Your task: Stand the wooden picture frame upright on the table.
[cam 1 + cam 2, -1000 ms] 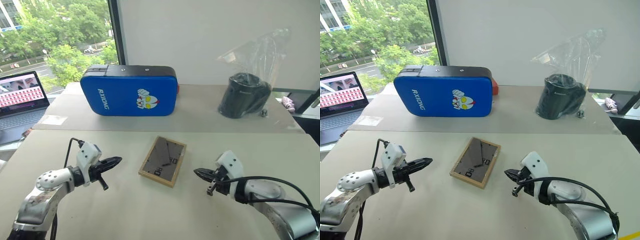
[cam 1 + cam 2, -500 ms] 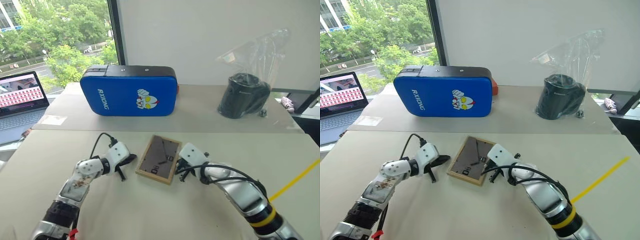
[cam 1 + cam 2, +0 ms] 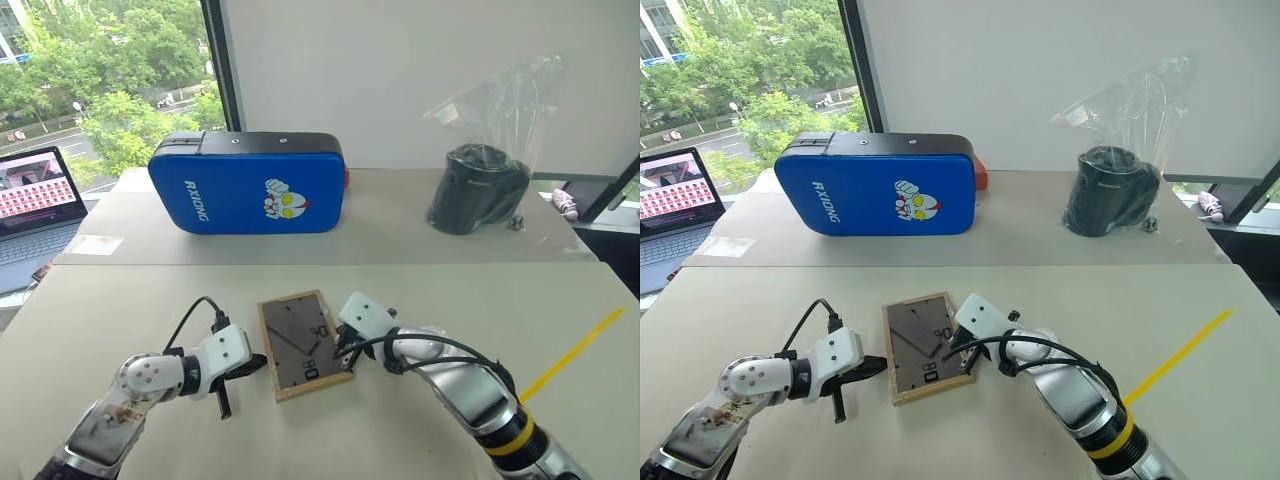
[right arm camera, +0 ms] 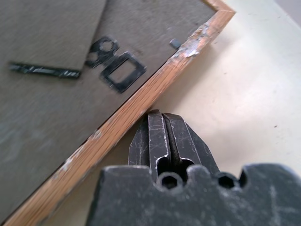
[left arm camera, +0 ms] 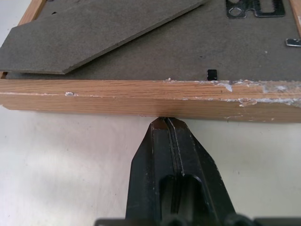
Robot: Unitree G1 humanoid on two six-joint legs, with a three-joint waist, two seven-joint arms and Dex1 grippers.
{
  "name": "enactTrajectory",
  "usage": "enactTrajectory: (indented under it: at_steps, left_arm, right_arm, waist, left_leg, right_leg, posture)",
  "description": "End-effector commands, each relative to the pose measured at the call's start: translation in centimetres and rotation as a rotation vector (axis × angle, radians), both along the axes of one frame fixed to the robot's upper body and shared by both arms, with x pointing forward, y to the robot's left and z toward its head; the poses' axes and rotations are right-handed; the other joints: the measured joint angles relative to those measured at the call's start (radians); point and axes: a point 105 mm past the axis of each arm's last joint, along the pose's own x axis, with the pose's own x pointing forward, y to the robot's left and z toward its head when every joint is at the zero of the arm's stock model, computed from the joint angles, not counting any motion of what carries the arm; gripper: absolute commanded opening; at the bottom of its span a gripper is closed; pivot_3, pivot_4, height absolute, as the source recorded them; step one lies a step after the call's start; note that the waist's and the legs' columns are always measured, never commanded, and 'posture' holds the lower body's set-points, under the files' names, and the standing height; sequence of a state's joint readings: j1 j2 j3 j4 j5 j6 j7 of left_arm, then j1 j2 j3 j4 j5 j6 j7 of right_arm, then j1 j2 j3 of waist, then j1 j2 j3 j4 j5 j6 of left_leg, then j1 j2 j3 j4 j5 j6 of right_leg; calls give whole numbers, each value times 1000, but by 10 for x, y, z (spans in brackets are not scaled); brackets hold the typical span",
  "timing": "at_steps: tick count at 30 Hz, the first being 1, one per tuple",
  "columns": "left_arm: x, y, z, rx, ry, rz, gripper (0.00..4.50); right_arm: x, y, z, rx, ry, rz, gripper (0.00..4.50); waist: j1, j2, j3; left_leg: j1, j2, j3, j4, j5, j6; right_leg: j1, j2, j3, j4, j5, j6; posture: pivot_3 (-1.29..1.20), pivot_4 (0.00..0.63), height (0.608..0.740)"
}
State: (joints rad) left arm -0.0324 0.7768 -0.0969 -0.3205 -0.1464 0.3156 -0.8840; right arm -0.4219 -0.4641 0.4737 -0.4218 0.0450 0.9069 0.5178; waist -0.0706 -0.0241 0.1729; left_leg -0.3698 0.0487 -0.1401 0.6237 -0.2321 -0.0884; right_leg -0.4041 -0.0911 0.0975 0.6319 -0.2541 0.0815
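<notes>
Your frame lies back-up on the worktop, pinched between both end effectors. The left end effector is fully closed, its tip touching the frame's long edge; the right end effector is closed too, against the opposite edge. Pressing from both sides likely lets you tip it up without slipping.

Daylight is pouring in from the window at my ten o'clock, keeping the table evenly bright with only soft, faint shadows. My head views are staying sharp. My right wrist view is blurring across the wooden picture frame back.
</notes>
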Motion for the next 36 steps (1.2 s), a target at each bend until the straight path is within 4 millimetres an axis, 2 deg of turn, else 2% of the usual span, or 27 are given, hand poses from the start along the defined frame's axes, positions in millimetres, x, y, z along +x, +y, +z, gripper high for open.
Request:
enactTrajectory:
  at_steps: [1, 4, 14, 23, 30, 34, 36]
  left_arm:
    - [15, 28, -12, 68, 3, 117, 0]
    - [27, 29, -9, 75, -39, 125, 0]
    - [51, 14, -4, 32, -142, 135, 0]
    - [57, 4, -6, 13, -154, 136, 0]
    - [44, 35, -1, 85, -156, 185, 0]
    - [32, 55, 13, 53, -207, 247, 0]
    - [29, 59, 21, 46, -280, 241, 525]
  right_arm:
    - [-16, 3, 0, 18, 52, 54, 33]
    - [-21, -1, 1, 17, 72, 66, 33]
    - [-25, 6, 2, 23, 84, 87, 33]
    - [-25, 8, 3, 27, 90, 99, 33]
    - [-8, -21, -8, -55, 83, -16, 33]
    - [0, -29, -6, -49, 71, -48, 33]
    - [1, -28, -6, -42, 71, -47, 0]
  waist:
    - [1, 0, 0]
    - [1, 0, 0]
    - [4, 0, 0]
    - [7, 0, 0]
    - [0, 0, -1]
    - [0, 0, 0]
    - [3, 0, 0]
  left_leg:
    - [0, 0, 0, 0, 0, 0]
    - [1, 0, 0, 0, 0, 0]
    - [1, 0, 0, 1, 0, 0]
    - [1, 0, 0, 1, 0, -1]
    - [1, 0, 0, 0, 0, 0]
    - [1, 0, 0, 0, 0, 0]
    - [1, 0, 0, 0, 0, 0]
  right_leg:
    - [0, 0, 0, 0, 0, 0]
    - [0, 0, 0, 1, 0, 1]
    - [1, 0, 0, 2, 0, 1]
    - [1, 0, 0, 2, 0, 2]
    - [0, 0, 0, 1, 0, 2]
    - [0, 0, 0, 1, 0, 2]
    - [0, 0, 0, 1, 0, 2]
  posture:
    - [0, 150, 740]
    - [0, 150, 740]
    - [0, 150, 740]
    - [0, 150, 740]
    - [0, 150, 740]
    - [0, 150, 740]
    - [0, 150, 740]
